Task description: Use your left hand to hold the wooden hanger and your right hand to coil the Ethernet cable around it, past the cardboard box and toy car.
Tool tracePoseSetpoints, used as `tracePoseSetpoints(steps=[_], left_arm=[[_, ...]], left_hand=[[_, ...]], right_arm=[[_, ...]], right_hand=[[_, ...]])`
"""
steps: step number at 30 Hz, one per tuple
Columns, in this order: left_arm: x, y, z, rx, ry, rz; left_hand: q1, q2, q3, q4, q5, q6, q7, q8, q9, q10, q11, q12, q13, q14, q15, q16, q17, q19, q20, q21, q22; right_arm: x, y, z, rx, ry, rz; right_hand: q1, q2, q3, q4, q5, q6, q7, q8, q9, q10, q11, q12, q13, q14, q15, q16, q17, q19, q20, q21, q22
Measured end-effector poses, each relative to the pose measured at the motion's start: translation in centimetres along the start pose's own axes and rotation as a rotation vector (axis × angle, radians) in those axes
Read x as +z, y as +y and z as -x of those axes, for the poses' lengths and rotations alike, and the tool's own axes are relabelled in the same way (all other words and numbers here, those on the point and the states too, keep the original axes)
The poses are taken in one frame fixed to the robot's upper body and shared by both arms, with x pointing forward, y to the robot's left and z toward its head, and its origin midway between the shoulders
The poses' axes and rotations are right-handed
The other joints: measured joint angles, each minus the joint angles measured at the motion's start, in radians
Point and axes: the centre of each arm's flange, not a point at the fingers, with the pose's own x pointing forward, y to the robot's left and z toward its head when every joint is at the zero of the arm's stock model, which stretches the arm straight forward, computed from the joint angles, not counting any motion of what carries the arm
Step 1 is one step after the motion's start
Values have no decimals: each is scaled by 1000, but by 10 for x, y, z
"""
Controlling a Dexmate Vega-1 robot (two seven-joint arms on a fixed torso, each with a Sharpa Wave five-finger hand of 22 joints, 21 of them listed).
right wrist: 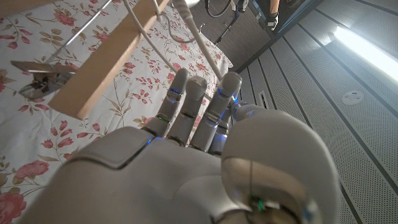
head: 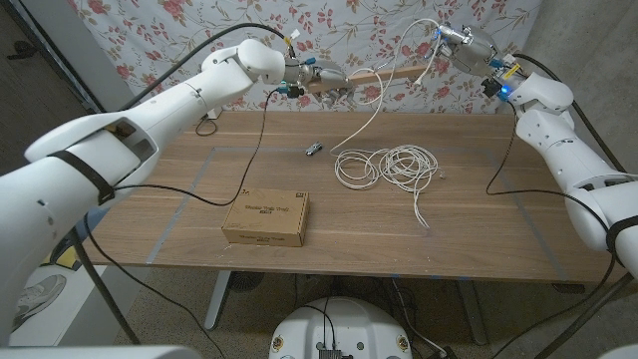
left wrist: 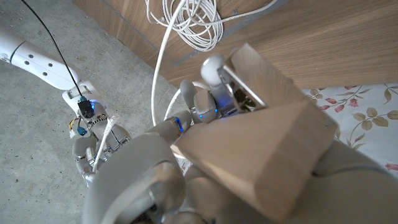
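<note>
A: Nearest on the desk sits the cardboard box; why is the loose Ethernet cable beyond it?

B: Slack, I'd judge. One strand rises to the right hand, whose fingers are partly open.

A: And the wooden hanger?

B: The left hand clamps one end, holding it aloft; its long axis runs level toward the right fingers, free for coiling.

Both arms raised, left hand gripping, right hand partly open — fingers extended
</note>
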Motion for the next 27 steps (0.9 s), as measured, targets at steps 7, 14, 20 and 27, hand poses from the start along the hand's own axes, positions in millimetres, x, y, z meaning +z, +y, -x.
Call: tracePoseSetpoints(steps=[7, 14, 20, 27], left_arm=[[-2, -2, 0, -24, 7, -5], [-4, -3, 0, -49, 10, -10], [-4, -4, -2, -77, 8, -19], [-2, -4, -2, -109, -2, -25]], left_hand=[[0, 0, 0, 0, 0, 0, 0, 3, 0, 0, 0, 0, 0, 0, 0, 0, -4, 0, 0, 0, 0], [0, 0, 0, 0, 0, 0, 0, 4, -1, 2, 2, 0, 0, 0, 0, 0, 0, 0, 0, 0, 0], [0, 0, 0, 0, 0, 1, 1, 4, -2, 2, 2, 0, 0, 0, 0, 0, 3, 0, 0, 0, 0], [0, 0, 0, 0, 0, 1, 1, 4, -3, 2, 2, 0, 0, 0, 0, 0, 2, 0, 0, 0, 0]], right_arm=[[11, -12, -21, 18, 50, 21], [25, -26, -39, 40, 129, 55], [31, -38, -52, 46, 218, 80], [32, -55, -67, 23, 359, 123]], right_hand=[[-7, -6, 7, -7, 0, 0, 0, 0, -2, 0, 0, 0, 0, 0, 0, 0, 0, 0, 0, 0, 0], [-8, -5, 7, -7, 0, 0, 0, -1, -2, 0, 0, 0, 0, 0, 0, 0, 0, 0, 0, 0, 0], [-8, -5, 7, -7, 0, 0, 0, -2, -2, -7, 0, 0, -7, -11, 0, 0, -5, 0, 0, -4, -3], [-8, -5, 7, -7, 0, 0, 0, -2, -7, -7, 0, 0, -6, -11, 0, 0, -2, -12, 1, -7, 0]])
